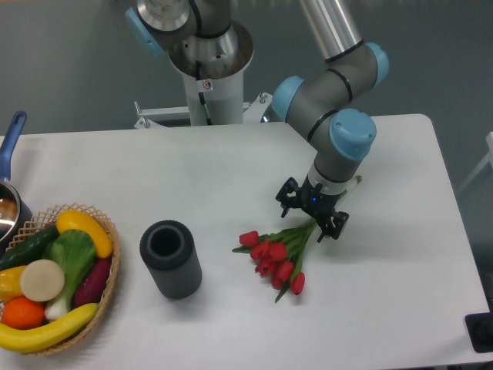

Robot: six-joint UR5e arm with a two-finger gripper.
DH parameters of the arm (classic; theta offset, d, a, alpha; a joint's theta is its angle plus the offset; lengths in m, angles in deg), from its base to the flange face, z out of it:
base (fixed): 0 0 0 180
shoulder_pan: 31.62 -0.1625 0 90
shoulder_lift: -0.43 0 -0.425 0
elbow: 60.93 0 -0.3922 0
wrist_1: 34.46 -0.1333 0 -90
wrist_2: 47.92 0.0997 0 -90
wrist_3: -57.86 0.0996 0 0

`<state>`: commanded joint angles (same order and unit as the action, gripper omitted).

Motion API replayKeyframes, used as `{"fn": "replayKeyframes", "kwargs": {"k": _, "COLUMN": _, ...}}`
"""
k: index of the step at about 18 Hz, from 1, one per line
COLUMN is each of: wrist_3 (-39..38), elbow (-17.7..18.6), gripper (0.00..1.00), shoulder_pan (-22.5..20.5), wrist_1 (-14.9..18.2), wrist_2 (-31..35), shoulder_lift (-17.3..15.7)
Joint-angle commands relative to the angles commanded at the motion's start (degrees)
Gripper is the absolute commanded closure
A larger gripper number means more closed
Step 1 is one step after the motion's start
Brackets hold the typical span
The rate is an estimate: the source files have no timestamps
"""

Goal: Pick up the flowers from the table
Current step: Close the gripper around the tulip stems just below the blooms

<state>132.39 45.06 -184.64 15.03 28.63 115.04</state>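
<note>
flowers (276, 258) mid-table (231, 177) | cylinder (170, 259) left of them | basket (108, 277) far left

The arm is reaching down from the top centre of the frame, and its gripper (311, 215) is straddling the green stems of the flowers (274, 256), fingers spread, right of centre on the table (231, 169). The red buds are pointing toward the lower left. A dark cylinder (170, 259) is standing left of them, and a basket (108, 289) of fruit is sitting at the lower left.
</note>
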Motion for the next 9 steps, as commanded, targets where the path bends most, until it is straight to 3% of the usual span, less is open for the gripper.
{"fn": "replayKeyframes", "kwargs": {"k": 9, "wrist_3": -1.1, "elbow": -0.2, "gripper": 0.00, "shoulder_pan": 1.2, "wrist_1": -1.4, "wrist_2": 2.0, "shoulder_lift": 1.7}}
